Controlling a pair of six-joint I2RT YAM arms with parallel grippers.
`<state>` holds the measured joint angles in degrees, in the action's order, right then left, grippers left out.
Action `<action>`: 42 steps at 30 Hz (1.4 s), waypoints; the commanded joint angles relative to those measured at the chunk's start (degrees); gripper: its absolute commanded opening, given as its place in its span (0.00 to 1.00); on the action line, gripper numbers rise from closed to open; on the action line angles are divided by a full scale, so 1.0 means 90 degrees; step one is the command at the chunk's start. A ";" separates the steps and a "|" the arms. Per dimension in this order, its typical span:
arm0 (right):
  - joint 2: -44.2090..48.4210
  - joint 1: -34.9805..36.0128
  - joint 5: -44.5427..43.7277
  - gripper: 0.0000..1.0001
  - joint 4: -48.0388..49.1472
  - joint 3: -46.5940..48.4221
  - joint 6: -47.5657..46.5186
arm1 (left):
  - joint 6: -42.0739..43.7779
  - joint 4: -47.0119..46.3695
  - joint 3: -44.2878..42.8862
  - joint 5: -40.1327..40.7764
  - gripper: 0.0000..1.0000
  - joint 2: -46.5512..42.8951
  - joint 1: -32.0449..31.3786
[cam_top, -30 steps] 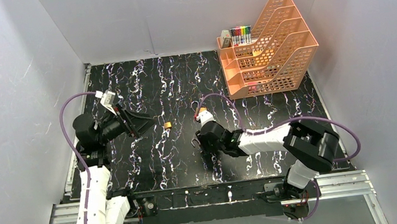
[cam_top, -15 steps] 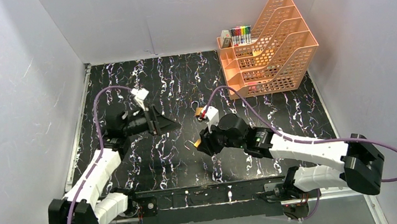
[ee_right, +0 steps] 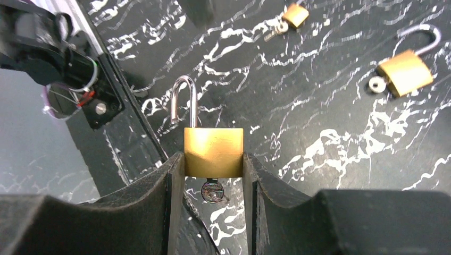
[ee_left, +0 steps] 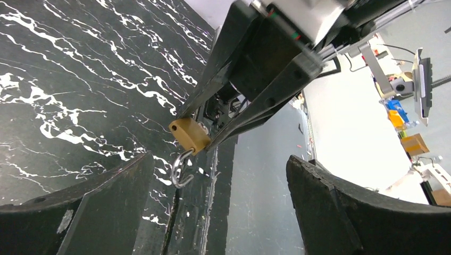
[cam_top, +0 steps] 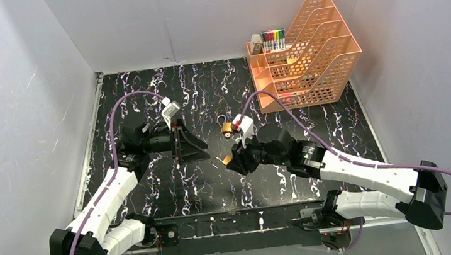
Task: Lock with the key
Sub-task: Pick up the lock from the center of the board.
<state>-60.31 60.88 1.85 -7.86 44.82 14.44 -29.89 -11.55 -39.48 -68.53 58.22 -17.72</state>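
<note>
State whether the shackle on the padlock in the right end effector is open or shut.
Open: the shackle has one leg hanging outside the padlock.

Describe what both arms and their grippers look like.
The left arm and right arm have white link shells with black joints. A purple cable loops along each up to the wrist. The left gripper and right gripper carry thick, matte black, wedge-shaped fingers, with a small white camera box behind each.

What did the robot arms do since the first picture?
The left arm swung toward the middle, and the left gripper, jaws open, now faces the brass padlock. The right arm rose and turned, the right gripper staying shut on that padlock. The other padlock on the table and the orange rack stayed put.
</note>
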 commanded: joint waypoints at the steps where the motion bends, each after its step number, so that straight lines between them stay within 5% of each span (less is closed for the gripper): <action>1: 0.0243 0.0012 0.0220 0.45 0.0147 0.0741 -0.0254 | 0.0152 0.0064 -0.0161 -0.0226 0.95 0.0053 -0.0231; 16: -0.0041 0.0012 0.0127 0.46 0.0004 0.1276 -0.0534 | 0.0987 0.1070 -0.0513 0.0289 0.87 0.0082 -0.0931; 23: -0.0002 0.0013 0.0064 0.47 -0.0074 0.1305 -0.0588 | 0.1009 0.1072 -0.0563 0.0281 0.47 0.0330 -0.0957; 29: 0.0046 0.0011 0.0049 0.47 -0.0045 0.1230 -0.0598 | 0.1055 0.1160 -0.0573 0.0364 0.01 0.0420 -0.0998; 33: 0.0060 0.0007 0.0049 0.50 -0.0039 0.1238 -0.0629 | 0.1148 0.1225 -0.0598 0.0353 0.00 0.0483 -0.1020; 35: 0.0103 0.0000 0.0035 0.59 -0.0066 0.1263 -0.0660 | 0.1180 0.1235 -0.0600 0.0326 0.00 0.0503 -0.1030; 39: 0.0415 0.0002 -0.0143 0.95 -0.0093 0.1289 -0.0823 | 0.1279 0.1244 -0.0629 0.0211 0.00 0.0487 -0.1039; 42: 0.0799 -0.0002 -0.0370 0.99 -0.0089 0.1299 -0.0940 | 0.1227 0.0989 -0.0597 0.0071 0.00 0.0475 -0.1040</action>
<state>-58.46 60.97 1.54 -11.57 53.15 7.90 -19.57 -0.10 -42.96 -64.73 63.33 -26.76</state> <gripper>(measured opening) 0.975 0.036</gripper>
